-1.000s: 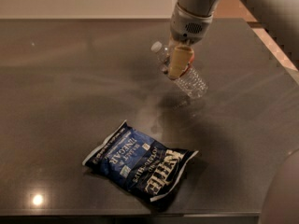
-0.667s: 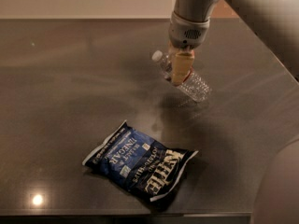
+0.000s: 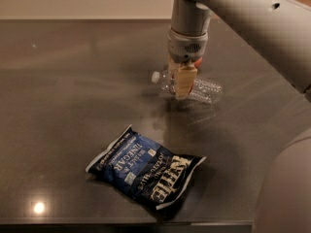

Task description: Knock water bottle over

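Gripper: your gripper (image 3: 182,84) hangs from the pale arm (image 3: 243,18) that comes in from the upper right. It points straight down at the far middle of the table (image 3: 73,81).
Gripper height: its tan lower end is down at the level of the water bottle (image 3: 206,89), close over the tabletop.
Gripper state: you cannot tell from this view how far open it is, or whether it has hold of anything. The tan end crosses in front of the bottle's middle and hides the place where they meet.
Water bottle: it is on its side in the air just above the table, between the gripper's fingers.
Bottle direction: its white cap (image 3: 155,76) points left and its clear ribbed body runs to the right, the base end a little nearer to you.
Bottle middle: the part where a label would sit is covered by the gripper. A small red patch shows just right of the gripper, and you cannot tell what it belongs to.
Chip bag: a dark blue bag (image 3: 146,171) with white lettering lies flat on the near side of the table. It sits well apart from the bottle, with its long side running from upper left to lower right.
Table: the top is dark and glossy. It shows a faint reflection under the bottle and a bright spot of light (image 3: 38,208) near the front left edge.
Robot body: a pale rounded part (image 3: 286,188) fills the lower right corner.
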Robot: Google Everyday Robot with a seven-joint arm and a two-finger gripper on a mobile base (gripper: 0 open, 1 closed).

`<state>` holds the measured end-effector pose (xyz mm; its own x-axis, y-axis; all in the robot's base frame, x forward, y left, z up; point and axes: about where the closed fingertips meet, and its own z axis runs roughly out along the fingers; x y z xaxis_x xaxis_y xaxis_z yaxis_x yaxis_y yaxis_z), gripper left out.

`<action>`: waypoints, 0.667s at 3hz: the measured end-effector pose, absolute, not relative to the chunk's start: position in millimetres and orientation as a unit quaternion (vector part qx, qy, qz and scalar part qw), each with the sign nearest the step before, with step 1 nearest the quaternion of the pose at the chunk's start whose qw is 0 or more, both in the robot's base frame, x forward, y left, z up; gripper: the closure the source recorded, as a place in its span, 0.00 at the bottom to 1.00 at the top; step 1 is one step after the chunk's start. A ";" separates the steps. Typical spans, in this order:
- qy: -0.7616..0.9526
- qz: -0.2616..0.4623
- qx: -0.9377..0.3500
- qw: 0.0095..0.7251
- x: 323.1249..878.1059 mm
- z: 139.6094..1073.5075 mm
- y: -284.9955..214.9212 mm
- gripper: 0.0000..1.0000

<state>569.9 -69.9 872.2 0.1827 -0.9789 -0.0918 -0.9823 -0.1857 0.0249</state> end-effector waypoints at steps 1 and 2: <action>0.622 0.059 -0.781 0.003 560.4 854.0 -64.8 0.00; 0.622 0.059 -0.781 0.003 560.4 854.0 -64.8 0.00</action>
